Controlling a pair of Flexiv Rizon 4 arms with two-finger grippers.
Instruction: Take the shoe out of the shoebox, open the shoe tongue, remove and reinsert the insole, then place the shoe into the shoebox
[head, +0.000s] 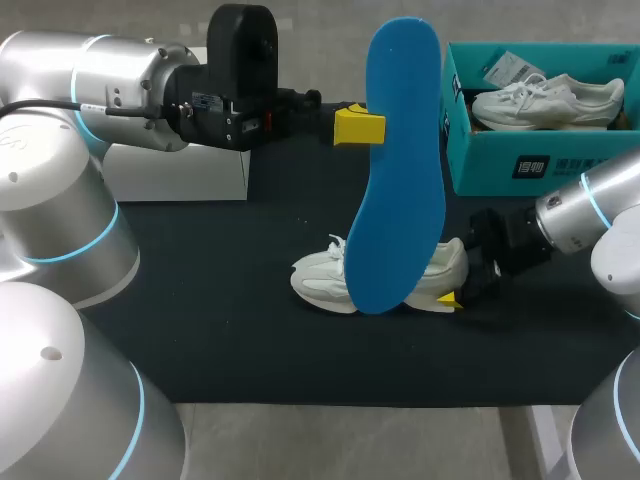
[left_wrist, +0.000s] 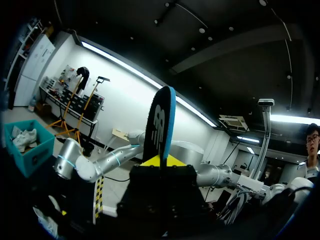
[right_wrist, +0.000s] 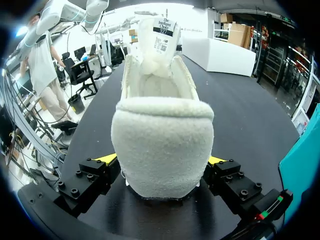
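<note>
The left pincer (head: 358, 127) holds the blue insole (head: 400, 170) upright, above the white shoe (head: 320, 278) on the worktop (head: 250, 330). The right pincer (head: 452, 285) clamps the shoe's heel. Reinsertion seems next: the insole's toe end must go down into the opening.

White box (head: 180, 178) rear left on black table (head: 250, 340).

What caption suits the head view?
Left pincer holds blue insole upright above white shoe; right pincer grips its heel.
</note>
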